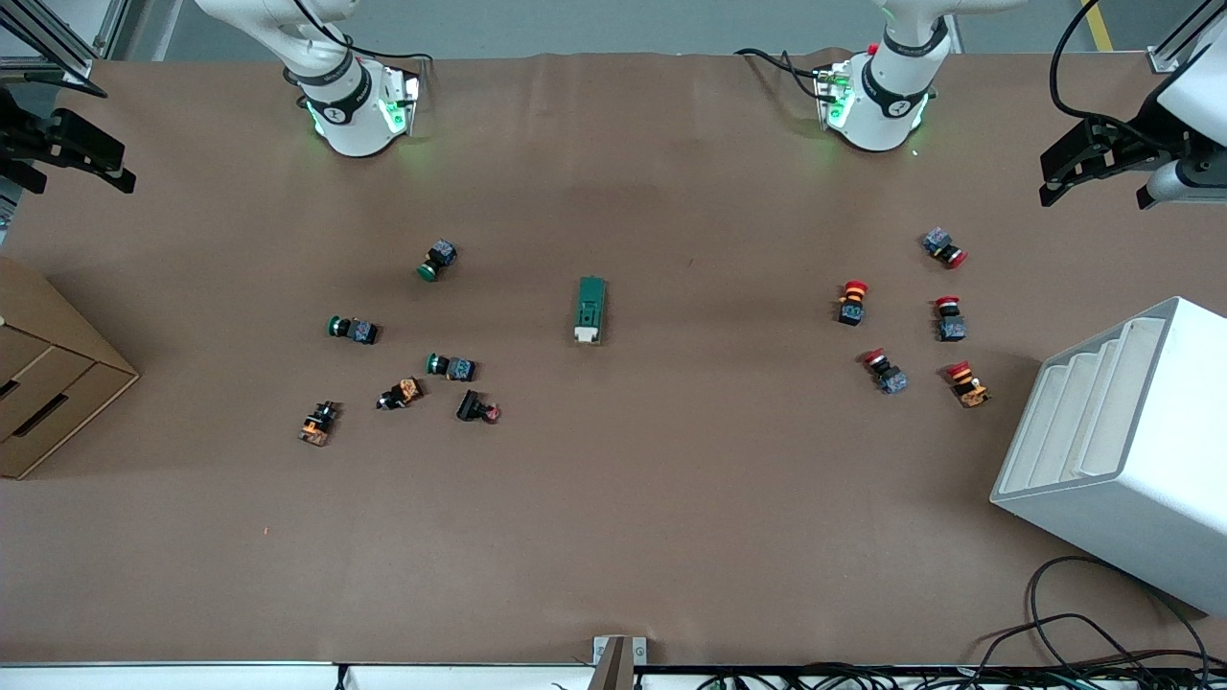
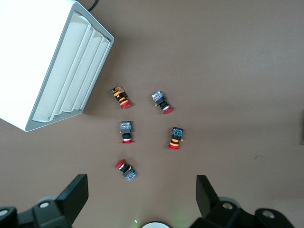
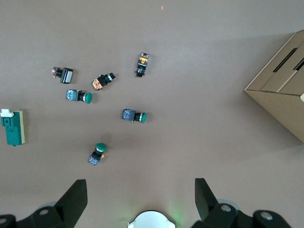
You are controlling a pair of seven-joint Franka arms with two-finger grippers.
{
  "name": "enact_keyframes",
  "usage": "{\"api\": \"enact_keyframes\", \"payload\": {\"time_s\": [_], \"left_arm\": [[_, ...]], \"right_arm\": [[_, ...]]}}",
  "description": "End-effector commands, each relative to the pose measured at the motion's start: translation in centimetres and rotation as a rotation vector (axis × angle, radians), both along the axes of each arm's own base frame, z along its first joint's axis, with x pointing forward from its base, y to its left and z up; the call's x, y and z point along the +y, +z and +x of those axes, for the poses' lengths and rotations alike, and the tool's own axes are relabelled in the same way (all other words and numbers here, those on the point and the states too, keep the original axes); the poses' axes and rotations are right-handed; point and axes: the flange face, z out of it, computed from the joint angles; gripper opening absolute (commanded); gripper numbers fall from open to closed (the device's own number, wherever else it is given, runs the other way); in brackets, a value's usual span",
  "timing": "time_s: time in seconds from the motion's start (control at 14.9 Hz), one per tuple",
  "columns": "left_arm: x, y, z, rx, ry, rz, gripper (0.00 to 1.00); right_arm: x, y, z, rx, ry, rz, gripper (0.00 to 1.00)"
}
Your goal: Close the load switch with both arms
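Observation:
The load switch [image 1: 590, 309] is a dark green oblong block lying flat at the table's middle, with its cream-white lever end pointing toward the front camera. It also shows at the edge of the right wrist view [image 3: 13, 127]. My left gripper [image 1: 1095, 192] hangs open and empty high over the left arm's end of the table; in its wrist view [image 2: 141, 190] the fingers [image 2: 76, 194] stand wide apart. My right gripper [image 1: 81, 182] hangs open and empty high over the right arm's end; in the right wrist view [image 3: 140, 194] its fingers are also wide apart.
Several red-capped push buttons [image 1: 852, 302] [image 2: 175, 138] lie toward the left arm's end. Green-capped buttons [image 1: 436, 261] [image 3: 134, 115] and other small parts [image 1: 400, 394] lie toward the right arm's end. A white slotted rack [image 1: 1122, 450] [image 2: 52, 61] and a cardboard box [image 1: 48, 383] [image 3: 285, 95] stand at the table's ends.

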Motion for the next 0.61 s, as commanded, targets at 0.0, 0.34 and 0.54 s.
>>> {"api": "enact_keyframes", "payload": {"time_s": [0.0, 0.34, 0.54], "left_arm": [[0.20, 0.27, -0.75, 0.009, -0.004, -0.012, 1.00], [-0.39, 0.24, -0.50, 0.013, -0.010, -0.069, 1.00], [-0.38, 0.17, -0.04, 0.010, -0.010, -0.056, 1.00]], "right_arm": [[0.24, 0.19, -0.55, -0.005, -0.023, -0.005, 1.00], [0.19, 0.01, -0.54, 0.002, -0.024, -0.004, 1.00], [0.11, 0.22, -0.49, -0.004, -0.024, -0.004, 1.00]]}}
